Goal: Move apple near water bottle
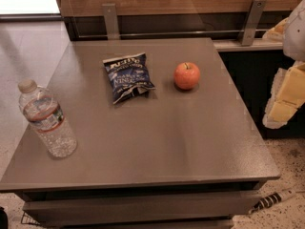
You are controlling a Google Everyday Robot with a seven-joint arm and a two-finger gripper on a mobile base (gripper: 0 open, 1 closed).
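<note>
A round red-orange apple with a short dark stem sits on the grey table, right of centre toward the back. A clear ribbed water bottle with a white cap and a red and blue-green label stands upright near the table's front left corner. My gripper, white and pale yellow, hangs at the right edge of the view, off the table's right side, well to the right of the apple and far from the bottle. It holds nothing that I can see.
A dark blue chip bag lies flat left of the apple, between it and the bottle's side. A wooden wall panel with two metal brackets runs behind the table. A dark counter stands to the right.
</note>
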